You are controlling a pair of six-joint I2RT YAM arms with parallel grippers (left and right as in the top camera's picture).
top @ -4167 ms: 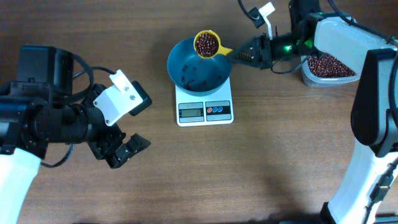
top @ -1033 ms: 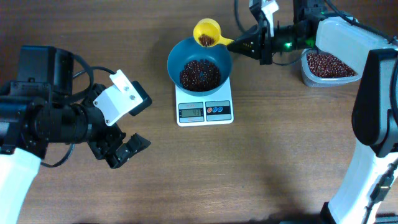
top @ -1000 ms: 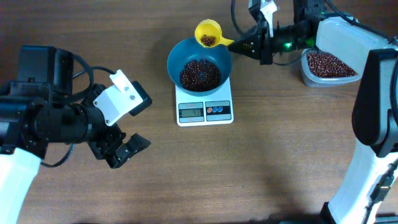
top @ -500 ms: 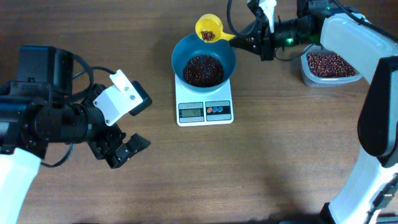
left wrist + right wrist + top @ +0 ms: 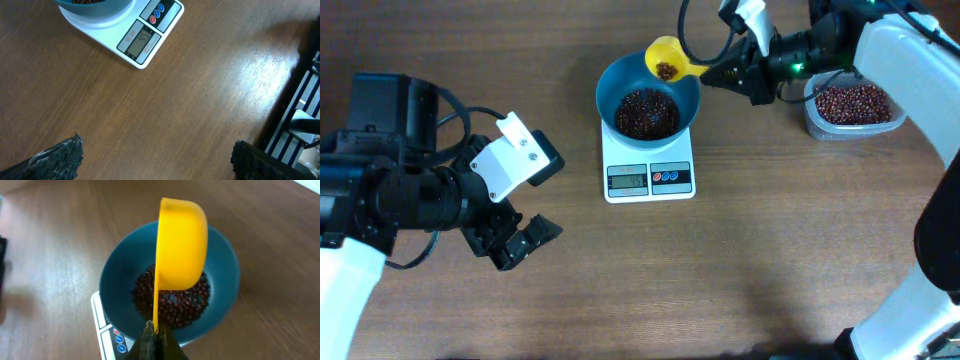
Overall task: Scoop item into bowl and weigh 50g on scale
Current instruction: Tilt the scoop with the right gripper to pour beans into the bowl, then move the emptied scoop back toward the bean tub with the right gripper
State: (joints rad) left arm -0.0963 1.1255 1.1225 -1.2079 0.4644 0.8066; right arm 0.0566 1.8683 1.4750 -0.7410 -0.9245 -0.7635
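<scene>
Dosing is judged to be the step in hand. The scoop [image 5: 665,62], yellow and holding only a few beans, is held by its handle in the right hand [image 5: 718,75], which is closed tight on it. It is poised over the rear right rim of the bowl [image 5: 610,90]. The bowl is seated on the scale [image 5: 650,178], near the middle of the rear edge of the surface [image 5: 720,270]. A loose heap of beans [image 5: 646,112] is seen in the bottom of the bowl. More beans are kept in the clear tub [image 5: 848,105] toward the rear right corner. The left hand [image 5: 525,243] is parked near the left edge, spread wide and holding nothing.

The display cannot be read with confidence, so the shortfall is not established. The next move is judged to call for a slight, controlled tilt so that the last beans are trickled in. The reading should then be checked before any further scoop is fetched.

Four seconds earlier the scoop was full and the bowl held only stray beans; the load is now in the bowl. Half a second ago the scoop lay just beyond the rim; it is now brought over it. The bowl appears shifted slightly rightward on the scale.
</scene>
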